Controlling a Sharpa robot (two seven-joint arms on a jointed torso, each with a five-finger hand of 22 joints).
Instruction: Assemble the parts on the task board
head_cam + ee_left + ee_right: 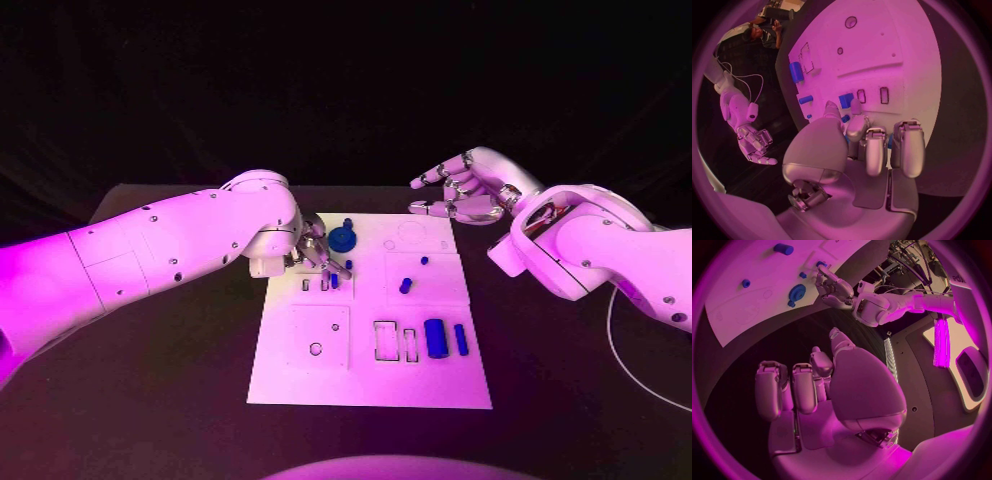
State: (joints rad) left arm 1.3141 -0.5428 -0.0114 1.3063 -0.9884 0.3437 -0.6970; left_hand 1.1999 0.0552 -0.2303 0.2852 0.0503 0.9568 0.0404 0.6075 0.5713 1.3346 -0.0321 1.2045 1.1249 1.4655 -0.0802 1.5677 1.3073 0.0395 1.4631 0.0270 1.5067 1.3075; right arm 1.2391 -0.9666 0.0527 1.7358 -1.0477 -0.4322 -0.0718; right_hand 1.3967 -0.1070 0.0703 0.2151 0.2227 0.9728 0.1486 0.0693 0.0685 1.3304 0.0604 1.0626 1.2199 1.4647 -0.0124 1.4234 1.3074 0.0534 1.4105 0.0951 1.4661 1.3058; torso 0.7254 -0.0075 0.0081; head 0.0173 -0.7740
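The left hand [307, 250], fingers curled down at the white board's [433, 385] ten o'clock corner beside the round blue part [342, 238], grip unclear; the right hand [469, 190], half-open and empty, off the board's one o'clock corner.

Task board [433, 385]: white plate, tinted pink under the coloured light, marked with thin dark outlines of rectangular and round recesses. Table [173, 400]: black, plain, no pattern. Round part [342, 239] at the far side of the board: blue. Large cylinder [436, 337] near the board's right edge: blue; thin bar [462, 339] just right of it: blue. Left hand [310, 250]: silver on a white arm [159, 250]. Right hand [464, 190]: silver, its arm [620, 260] white. Backdrop [346, 80]: black cloth.
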